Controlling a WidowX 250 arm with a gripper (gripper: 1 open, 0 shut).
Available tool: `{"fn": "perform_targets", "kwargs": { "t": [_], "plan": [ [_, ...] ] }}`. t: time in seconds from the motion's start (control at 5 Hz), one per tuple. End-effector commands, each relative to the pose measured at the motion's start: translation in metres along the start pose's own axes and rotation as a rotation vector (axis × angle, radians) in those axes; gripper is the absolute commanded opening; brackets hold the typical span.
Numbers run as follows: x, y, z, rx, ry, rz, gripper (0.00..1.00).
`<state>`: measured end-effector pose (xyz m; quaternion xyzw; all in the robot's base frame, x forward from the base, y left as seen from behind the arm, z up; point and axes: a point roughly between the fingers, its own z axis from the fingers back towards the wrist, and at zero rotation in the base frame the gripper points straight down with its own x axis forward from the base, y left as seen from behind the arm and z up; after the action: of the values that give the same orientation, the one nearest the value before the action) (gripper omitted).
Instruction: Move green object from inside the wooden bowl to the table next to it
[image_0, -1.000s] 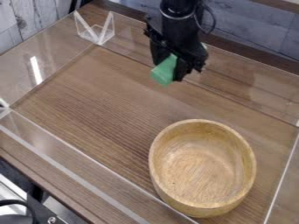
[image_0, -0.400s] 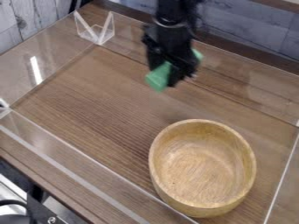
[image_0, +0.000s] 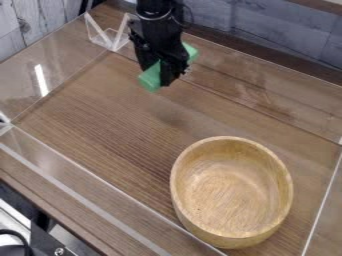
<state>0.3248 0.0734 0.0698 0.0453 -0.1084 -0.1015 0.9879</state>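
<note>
Green block: a small, flat, bright green piece, held tilted between the fingers of the end effector. It is carried above the bench, over the far left part of the surface, and is well apart from the wooden bowl. Whether its lower corner touches the bench cannot be told; a faint dark shadow is seen on the wood just below and to the right of it.

End effector: black, pointed steeply downward, closed on the green block, with the green showing on both sides of the fingers. The black arm above it is cut off by the top edge of the view.

Wooden bowl: round, shallow, light tan, with a thick rim and visible grain. It is set on the near right part of the bench, close to the right wall. Nothing is seen inside it.

Bench: brown wood-grain top, enclosed by low clear walls along its edges. A clear bracket is seen at the far left corner, just beside the arm.

Background: pale grey planks are seen beyond the far wall.
</note>
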Motion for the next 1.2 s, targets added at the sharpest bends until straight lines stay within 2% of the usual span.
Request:
{"fn": "perform_targets", "kwargs": {
  "t": [0.0, 0.2, 0.6, 0.8, 1.0],
  "plan": [
    [0.023, 0.005, 0.005, 0.019, -0.056, 0.026, 0.0],
    [0.029, 0.002, -0.002, 0.009, -0.055, 0.047, 0.0],
    [0.025, -0.007, -0.013, -0.025, -0.052, 0.028, 0.0],
    [0.031, -0.005, -0.017, -0.027, -0.041, 0.064, 0.0],
    [0.037, -0.002, -0.013, -0.033, -0.04, 0.111, 1.0]
  ]
}}
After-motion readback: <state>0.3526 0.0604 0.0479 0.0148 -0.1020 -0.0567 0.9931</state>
